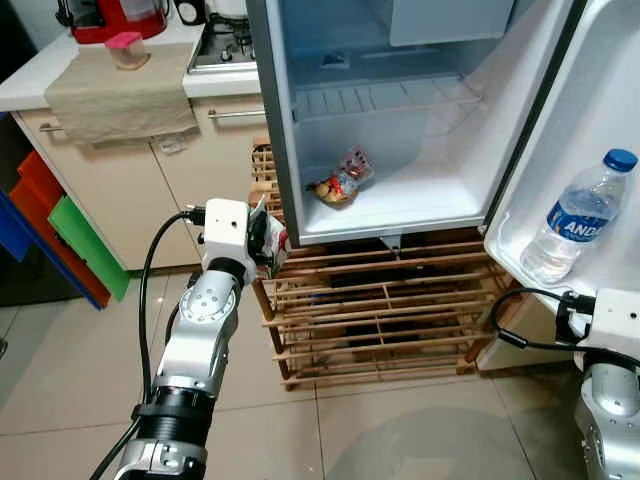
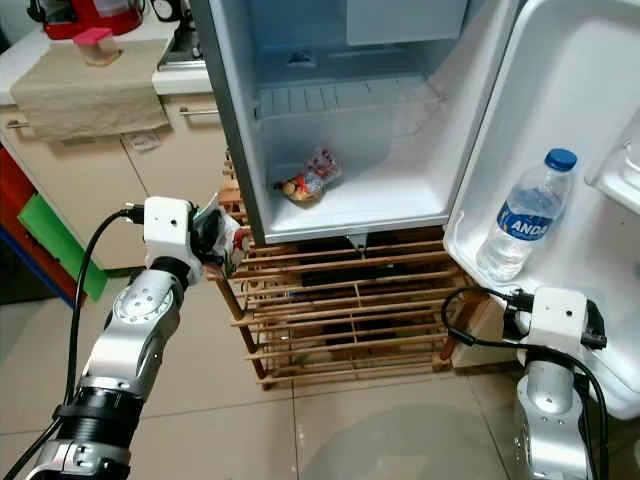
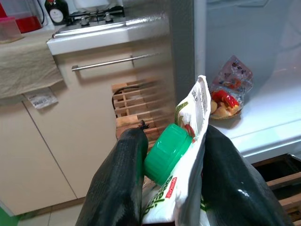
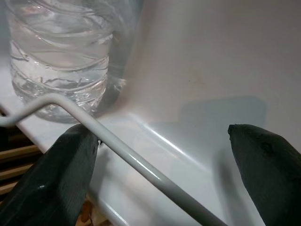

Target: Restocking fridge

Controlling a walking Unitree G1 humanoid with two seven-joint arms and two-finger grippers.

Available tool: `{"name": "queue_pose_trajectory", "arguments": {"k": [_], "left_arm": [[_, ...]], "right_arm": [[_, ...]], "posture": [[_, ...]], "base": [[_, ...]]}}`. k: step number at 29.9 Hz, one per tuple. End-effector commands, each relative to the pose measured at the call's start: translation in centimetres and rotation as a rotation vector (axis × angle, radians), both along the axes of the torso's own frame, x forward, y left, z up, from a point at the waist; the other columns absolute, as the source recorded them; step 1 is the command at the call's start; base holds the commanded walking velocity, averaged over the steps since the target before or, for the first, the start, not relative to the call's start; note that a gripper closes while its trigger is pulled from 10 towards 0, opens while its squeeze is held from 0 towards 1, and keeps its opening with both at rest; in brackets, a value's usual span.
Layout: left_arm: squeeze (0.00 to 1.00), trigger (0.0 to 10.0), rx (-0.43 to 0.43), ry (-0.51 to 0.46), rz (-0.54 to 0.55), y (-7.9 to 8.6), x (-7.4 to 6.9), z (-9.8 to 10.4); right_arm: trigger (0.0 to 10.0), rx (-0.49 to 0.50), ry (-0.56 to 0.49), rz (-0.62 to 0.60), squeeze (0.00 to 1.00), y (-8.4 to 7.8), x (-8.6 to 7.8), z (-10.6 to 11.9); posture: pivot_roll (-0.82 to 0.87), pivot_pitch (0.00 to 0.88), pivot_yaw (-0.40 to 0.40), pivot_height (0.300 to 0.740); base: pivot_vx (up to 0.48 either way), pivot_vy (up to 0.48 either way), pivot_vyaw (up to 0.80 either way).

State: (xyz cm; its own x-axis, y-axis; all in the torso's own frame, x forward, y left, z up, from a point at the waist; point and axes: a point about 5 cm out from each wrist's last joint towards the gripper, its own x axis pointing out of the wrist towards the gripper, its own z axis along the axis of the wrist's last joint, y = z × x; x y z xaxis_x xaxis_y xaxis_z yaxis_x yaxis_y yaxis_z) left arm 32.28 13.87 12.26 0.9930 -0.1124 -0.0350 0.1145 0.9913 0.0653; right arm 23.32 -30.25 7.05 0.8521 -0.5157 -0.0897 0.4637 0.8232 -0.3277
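- The pouch, white with a green screw cap and green and red print, sits pinched between the two black fingers of the left gripper, so that gripper is closed on it.
- The left gripper holds the pouch raised in front of the fridge, just outside its left wall and near the floor of the compartment.
- Inside the open fridge a clear snack bag with red and yellow contents lies on the white bottom shelf, towards the left.
- A water bottle with a blue cap and blue label stands upright in the lower rack of the open door.
- The right gripper is spread wide and holds nothing; its fingers sit at the door rack's white wire rail, with the bottle's base just beyond.
- A wooden slatted rack stands under the fridge.
- To the left, a kitchen counter carries a beige cloth, a pink-lidded tub and a red appliance.
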Motion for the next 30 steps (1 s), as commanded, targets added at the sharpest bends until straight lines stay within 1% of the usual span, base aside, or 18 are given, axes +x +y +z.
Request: {"name": "queue_pose_trajectory", "arguments": {"k": [1,3,5,6,7,8,9,10,11,12,14,17,19,24,28,30], "left_arm": [[0.0,10.0,0.005,-0.025,-0.037,-0.5,0.3,0.6],[0.0,10.0,0.021,-0.049,-0.062,-0.9,0.2,0.8],[0.0,10.0,0.02,-0.071,-0.078,-1.2,0.1,1.1],[0.0,10.0,0.016,-0.072,-0.081,-1.2,0.1,1.1],[0.0,10.0,0.005,-0.07,-0.082,-1.2,0.1,1.1],[0.0,10.0,0.005,-0.07,-0.082,-1.2,0.1,1.1],[0.0,10.0,0.002,-0.07,-0.081,-1.2,0.0,1.1],[0.0,10.0,-0.004,-0.07,-0.081,-1.2,0.0,1.1],[0.0,10.0,-0.005,-0.069,-0.079,-1.1,0.0,1.0],[0.0,10.0,-0.005,-0.069,-0.079,-1.1,0.0,1.0],[0.0,10.0,-0.006,-0.074,-0.081,-1.1,0.0,1.0],[0.0,10.0,0.0,-0.076,-0.085,-1.2,0.0,1.0],[0.0,10.0,0.008,-0.085,-0.093,-1.3,-0.1,1.1],[0.0,10.0,0.002,-0.081,-0.095,-1.4,-0.1,1.0],[0.0,10.0,-0.002,-0.079,-0.099,-1.5,0.0,1.0],[0.0,10.0,-0.004,-0.08,-0.1,-1.5,0.0,1.0]], "right_arm": [[10.0,0.02,-0.081,0.032,0.0,0.8,0.4,1.1],[10.0,0.042,-0.142,0.096,0.0,2.3,0.8,2.0],[10.0,0.041,-0.194,0.165,0.0,3.9,1.1,2.9],[10.0,0.027,-0.224,0.204,0.0,4.8,1.1,3.6],[10.0,0.011,-0.274,0.253,0.0,6.3,1.0,4.5],[10.0,0.011,-0.274,0.253,0.0,6.3,1.0,4.5],[10.0,0.007,-0.29,0.262,0.0,6.7,1.0,4.8],[10.0,-0.014,-0.319,0.276,0.0,7.2,0.9,5.4],[10.0,-0.037,-0.339,0.282,0.0,7.4,0.8,5.8],[10.0,-0.037,-0.339,0.282,0.0,7.4,0.8,5.8],[10.0,-0.084,-0.4,0.29,0.0,7.4,0.5,7.1],[10.0,-0.082,-0.4,0.299,0.0,7.3,0.4,7.2],[10.0,-0.074,-0.365,0.298,0.0,7.1,0.1,6.7],[10.0,-0.086,-0.288,0.218,0.0,5.2,-0.4,5.2],[10.0,-0.14,-0.225,0.122,0.0,2.8,-0.8,4.5],[10.0,-0.159,-0.204,0.09,0.0,2.0,-0.9,4.3]], "posture": [[-0.13,0.0,0.098,0.74],[-0.13,0.0,0.099,0.74],[-0.13,0.0,0.099,0.74],[-0.13,0.0,0.098,0.74],[-0.13,0.0,0.097,0.74],[-0.13,0.0,0.097,0.74],[-0.13,0.0,0.097,0.74],[-0.13,0.0,0.097,0.74],[-0.13,0.0,0.097,0.74],[-0.13,0.0,0.097,0.74],[-0.13,0.0,0.095,0.74],[-0.13,0.0,0.095,0.74],[-0.13,0.0,0.093,0.74],[-0.13,0.0,0.095,0.74],[-0.13,0.0,0.097,0.74],[-0.13,0.0,0.099,0.74]], "base": [[0.0,0.0,0.0],[0.0,0.0,0.0],[0.0,0.0,0.0],[0.0,0.0,0.0],[0.0,0.0,0.0],[0.0,0.0,0.0],[0.0,0.0,0.0],[0.0,0.0,0.0],[0.0,0.0,0.0],[0.0,0.0,0.0],[0.0,0.0,0.0],[0.0,0.0,0.0],[0.0,0.0,0.0],[0.0,0.0,0.0],[0.0,0.0,0.0],[0.0,0.0,0.0]]}}
